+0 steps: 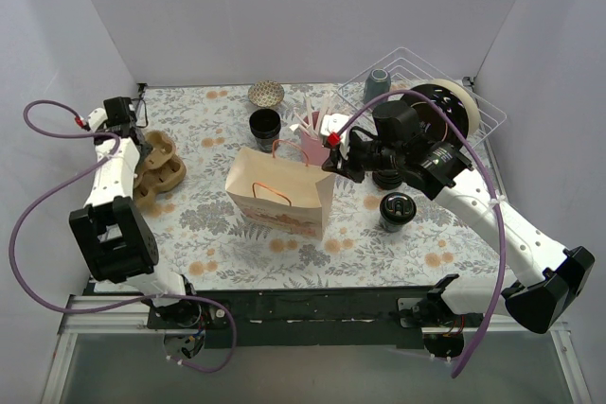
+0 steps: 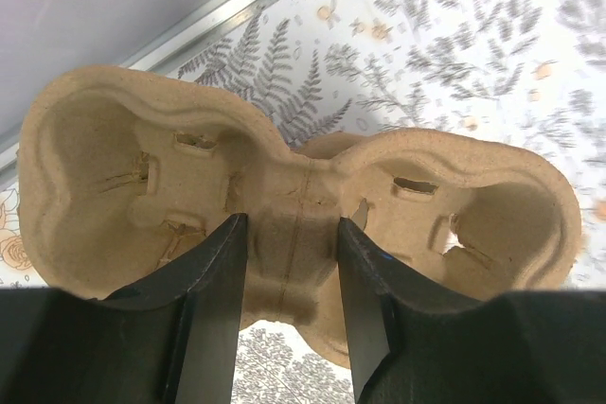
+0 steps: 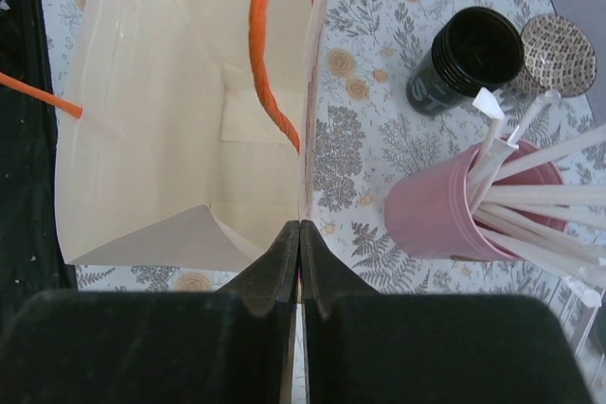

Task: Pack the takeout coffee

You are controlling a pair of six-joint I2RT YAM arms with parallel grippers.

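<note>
The takeout coffee (image 1: 398,207) is standing upright with its lid on, on the flowered table (image 1: 218,253) to the right of the paper bag (image 1: 279,198), clear of the right arm's forearm and apart from the bag's side. The right gripper (image 3: 299,234) is pinching the bag's right rim, fingers clenched on the thin paper edge, and the mouth is gaping open with the orange handles (image 3: 260,54) drooping inside. Just beyond that rim a pink cup of straws (image 3: 436,215) is crowding the far corner, with a lidless black cup (image 3: 469,59) to the left of it. Bare table is lying open in front of the bag and the coffee. At the left wall, the left gripper (image 2: 294,224) is grasping the cup carrier (image 2: 95,167) by its middle ridge, a finger on either side.
</note>
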